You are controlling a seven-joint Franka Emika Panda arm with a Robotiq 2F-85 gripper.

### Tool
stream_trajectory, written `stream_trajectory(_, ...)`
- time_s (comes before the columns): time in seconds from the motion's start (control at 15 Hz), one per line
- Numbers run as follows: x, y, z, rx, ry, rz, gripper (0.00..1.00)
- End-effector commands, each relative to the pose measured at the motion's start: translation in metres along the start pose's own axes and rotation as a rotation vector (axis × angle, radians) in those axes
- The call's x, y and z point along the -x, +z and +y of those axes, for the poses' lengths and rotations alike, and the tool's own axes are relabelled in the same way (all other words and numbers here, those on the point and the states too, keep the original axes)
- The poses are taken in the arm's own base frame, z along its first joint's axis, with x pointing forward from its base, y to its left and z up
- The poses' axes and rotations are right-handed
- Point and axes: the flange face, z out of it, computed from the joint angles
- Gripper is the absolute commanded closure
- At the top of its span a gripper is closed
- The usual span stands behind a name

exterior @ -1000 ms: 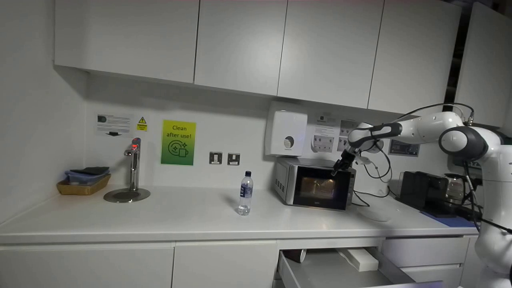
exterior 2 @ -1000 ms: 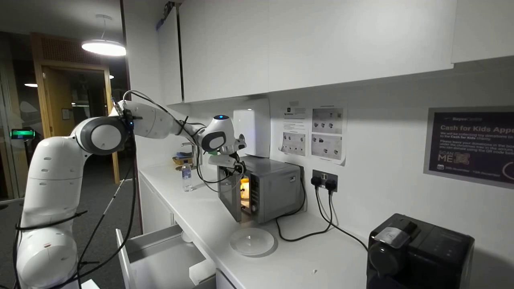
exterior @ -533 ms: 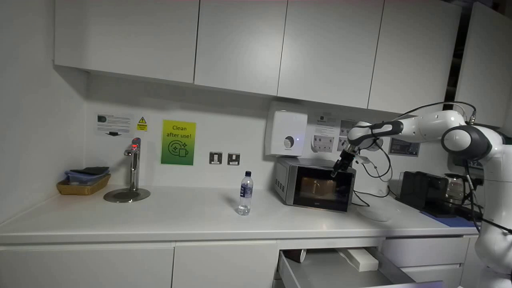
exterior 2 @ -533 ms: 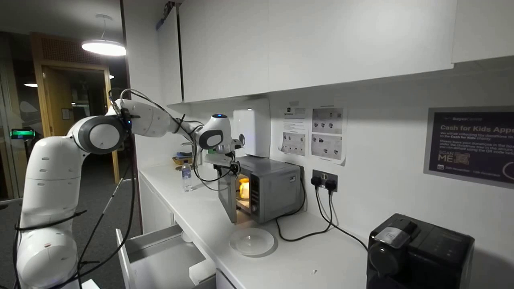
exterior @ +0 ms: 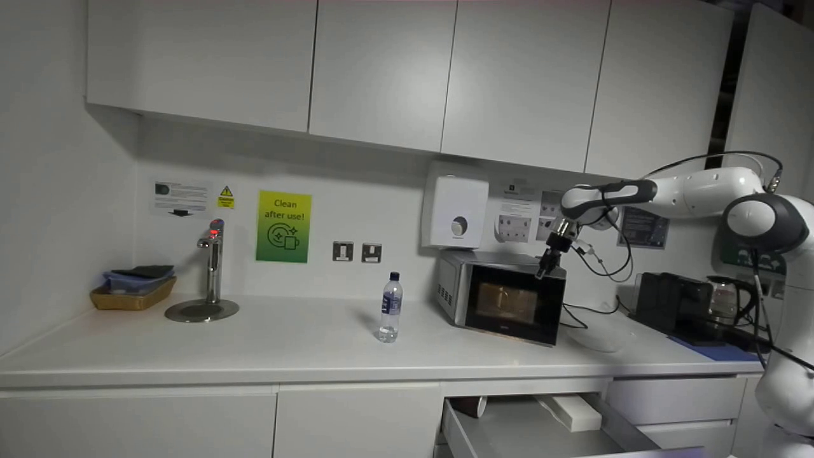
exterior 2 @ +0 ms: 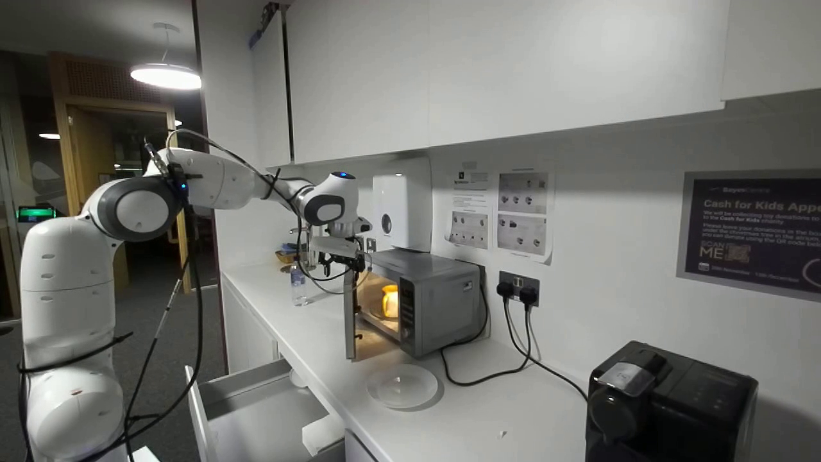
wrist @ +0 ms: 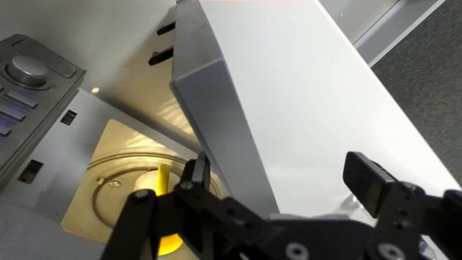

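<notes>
My gripper (wrist: 279, 162) is open in the wrist view, its jaws wide apart and nothing gripped between them. They straddle the grey microwave door (wrist: 223, 126): the left finger (wrist: 202, 169) is on the inner side, close to the door's edge, and the right finger (wrist: 364, 180) is on the outer side, well apart. I cannot tell whether the left finger touches the door. In both exterior views the gripper (exterior 2: 344, 266) is at the top of the door. The silver microwave (exterior 2: 442, 301) stands open and lit. A yellow mug (exterior 2: 390, 301) sits inside, partly hidden by my finger in the wrist view.
A clear plate (exterior 2: 403, 387) lies on the counter before the microwave. A water bottle (exterior: 391, 308) stands beyond the door. A drawer (exterior: 528, 432) is pulled out below, holding a white box (exterior: 575, 412). A black coffee machine (exterior 2: 673, 404) stands nearby; cables (exterior 2: 468, 378) run behind.
The microwave door has swung further open, showing more of the inside and the mug. My gripper has moved with it, outward from the microwave, as the arm drew back toward its base.
</notes>
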Motion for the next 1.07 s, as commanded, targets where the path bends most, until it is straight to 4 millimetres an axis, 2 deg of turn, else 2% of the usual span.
stream_trajectory(0.0,0.022,-0.012,-0.024,-0.078,-0.088,-0.007,0.0)
stream_trajectory(0.27,0.029,0.003,-0.037,-0.172,-0.137,-0.054,0.0)
stream_trajectory(0.6,0.022,0.021,-0.052,-0.223,-0.172,-0.101,0.0)
stream_trajectory(1.0,0.007,0.017,-0.078,-0.226,-0.228,-0.091,0.0)
